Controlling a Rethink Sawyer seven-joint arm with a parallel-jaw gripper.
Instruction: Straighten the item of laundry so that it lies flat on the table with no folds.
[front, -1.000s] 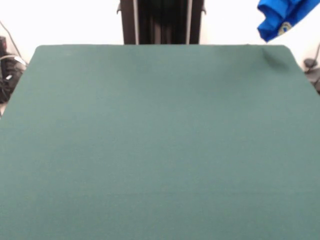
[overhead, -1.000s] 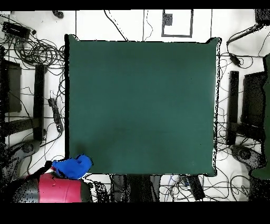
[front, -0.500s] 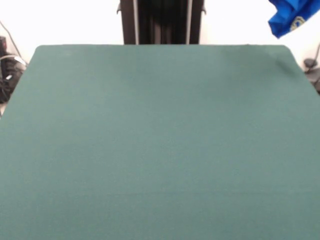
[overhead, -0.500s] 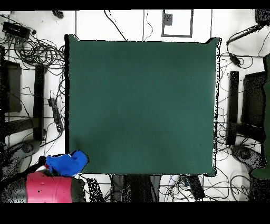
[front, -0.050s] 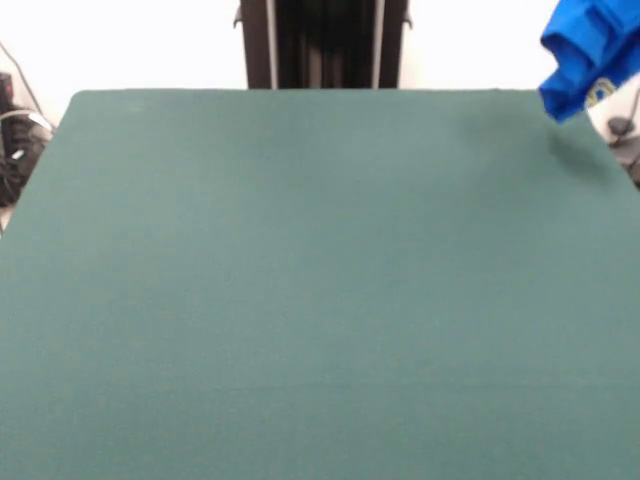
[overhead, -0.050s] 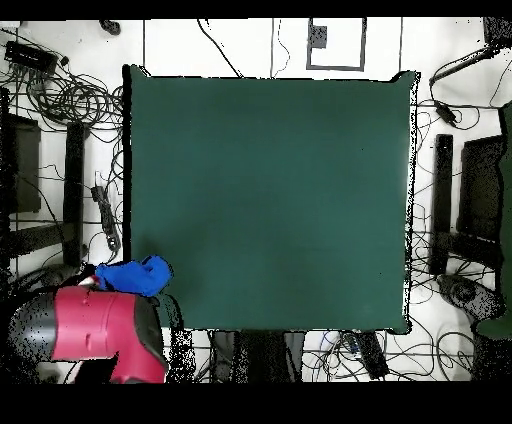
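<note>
Green bench (front, -0.050s: 300, 290) bare across the middle in the front view. Blue T-shirt (front, -0.050s: 590, 55) bunched and hanging in the air above the bench's far right corner, yellow print partly showing. From overhead, T-shirt (overhead, -0.050s: 135, 275) at bench (overhead, -0.050s: 270, 200) edge beside the red arm (overhead, -0.050s: 95, 330). Gripper closed on the T-shirt.

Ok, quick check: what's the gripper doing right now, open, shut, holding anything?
Gripper: closed on the T-shirt. The bunched blue T-shirt hangs in the air at the table corner, beside the red arm.
</note>
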